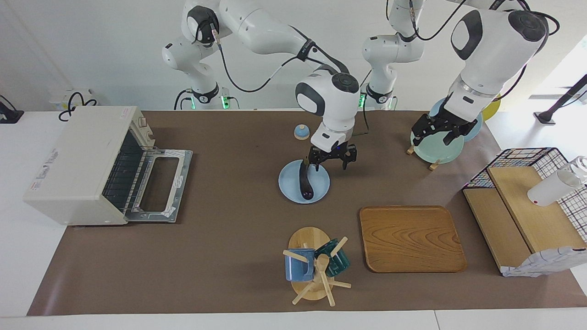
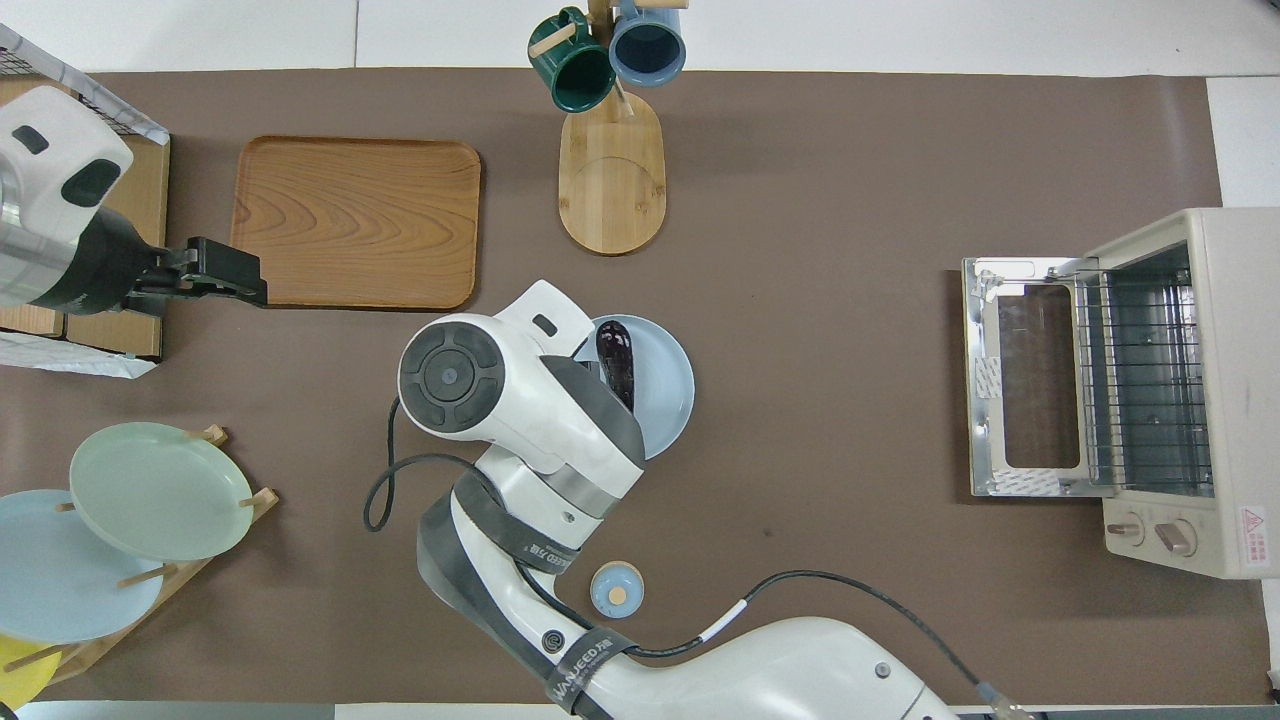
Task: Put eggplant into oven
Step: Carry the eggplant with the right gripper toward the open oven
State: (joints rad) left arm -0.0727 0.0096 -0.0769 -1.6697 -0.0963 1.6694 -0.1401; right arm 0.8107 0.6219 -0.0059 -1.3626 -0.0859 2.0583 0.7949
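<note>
The eggplant (image 1: 305, 181) is dark and glossy and lies on a light blue plate (image 1: 321, 185) at mid-table. In the overhead view the eggplant (image 2: 616, 362) is partly hidden under my right arm's wrist, on the same plate (image 2: 665, 385). My right gripper (image 1: 331, 159) is open, just above the plate's edge nearest the robots, beside the eggplant's stem end, with nothing in it. The cream-white oven (image 1: 78, 165) stands at the right arm's end of the table with its door (image 1: 158, 185) folded down and open; the wire rack (image 2: 1140, 385) shows inside. My left gripper (image 1: 438, 130) waits near the wooden tray.
A mug tree (image 1: 314, 263) with a blue and a green mug and a wooden tray (image 1: 410, 238) lie farther from the robots than the plate. A rack with plates (image 1: 438, 146) and a wire basket (image 1: 527, 169) stand at the left arm's end. A small blue bell (image 1: 301, 132) sits near the robots.
</note>
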